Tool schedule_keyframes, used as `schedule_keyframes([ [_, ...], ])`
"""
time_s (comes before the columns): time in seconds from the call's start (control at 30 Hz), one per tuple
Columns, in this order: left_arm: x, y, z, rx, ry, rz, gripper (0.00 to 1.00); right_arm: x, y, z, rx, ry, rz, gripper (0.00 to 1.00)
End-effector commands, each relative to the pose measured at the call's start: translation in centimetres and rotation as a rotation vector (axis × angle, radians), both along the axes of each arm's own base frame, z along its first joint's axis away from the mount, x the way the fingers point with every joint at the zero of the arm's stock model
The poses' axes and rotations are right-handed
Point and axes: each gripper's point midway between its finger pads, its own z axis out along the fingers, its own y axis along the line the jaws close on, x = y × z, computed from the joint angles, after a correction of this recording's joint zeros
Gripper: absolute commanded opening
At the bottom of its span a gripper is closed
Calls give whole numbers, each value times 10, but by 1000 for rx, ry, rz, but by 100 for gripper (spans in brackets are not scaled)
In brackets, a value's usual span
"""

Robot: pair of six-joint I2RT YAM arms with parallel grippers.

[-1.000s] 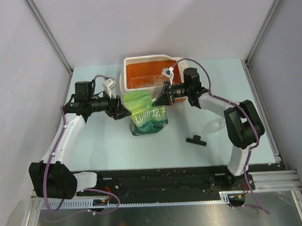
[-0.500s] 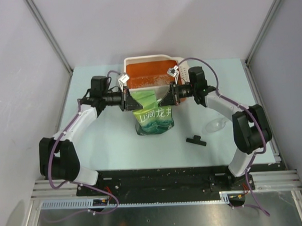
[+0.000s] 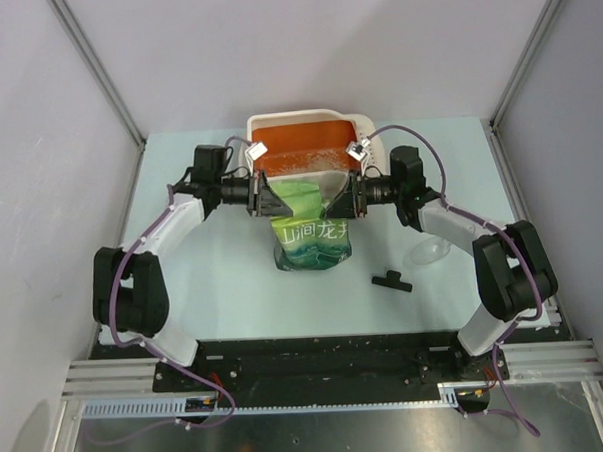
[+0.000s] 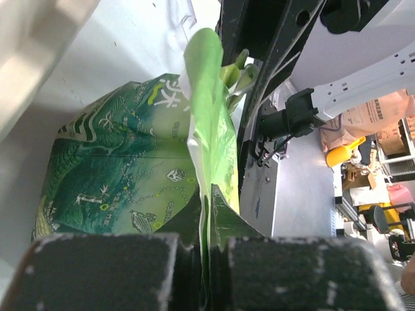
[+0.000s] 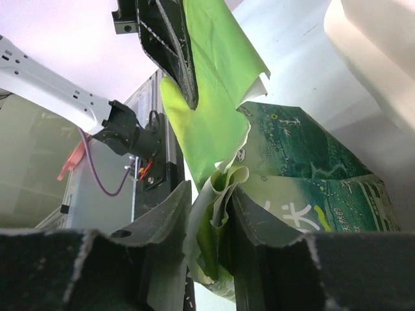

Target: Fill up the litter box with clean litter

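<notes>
The 2 arms, left arm and right arm, are built alike: slim white links between bulky black joint housings. A thin purple cable loops along each one. A small silver-white camera block sits on each wrist. The left tool and right tool have matte black fingers, their edges flecked with pale scuffs.

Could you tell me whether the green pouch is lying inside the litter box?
No, the green pouch is outside the litter box, over the table on its near side.
</notes>
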Motion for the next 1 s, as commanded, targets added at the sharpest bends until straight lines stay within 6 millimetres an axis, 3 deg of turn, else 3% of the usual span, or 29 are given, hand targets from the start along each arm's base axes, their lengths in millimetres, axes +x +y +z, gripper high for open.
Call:
schedule_keyframes([
  [0.0, 30, -2, 13, 4, -96, 28, 0, -19, 12, 26, 91, -50, 71, 33],
  [0.1, 33, -4, 16, -3, -103, 20, 0, -14, 13, 22, 102, -23, 44, 27],
  [0.2, 38, -3, 16, 11, -108, 41, 0, -13, 13, 21, 117, -3, 55, 11],
  [0.27, 38, -2, 21, 8, -97, 54, 24, -11, 10, 23, 124, 32, 53, 2],
  [0.33, 32, 3, 25, 5, -71, 76, 45, -8, 3, 27, 134, 49, 48, 0],
  [0.47, 4, 5, 15, 6, 17, 79, 54, -4, -11, 32, 134, 92, 35, 0],
  [0.63, 2, 4, -9, 29, 130, 98, 47, -5, -14, 26, 108, 158, 25, 0],
  [0.9, 3, 2, -6, -33, 328, 74, 9, 0, -20, 36, 107, 231, 39, 0],
  [0.97, 5, 3, 0, -41, 355, 85, 13, 0, -23, 32, 91, 333, 55, 0],
])
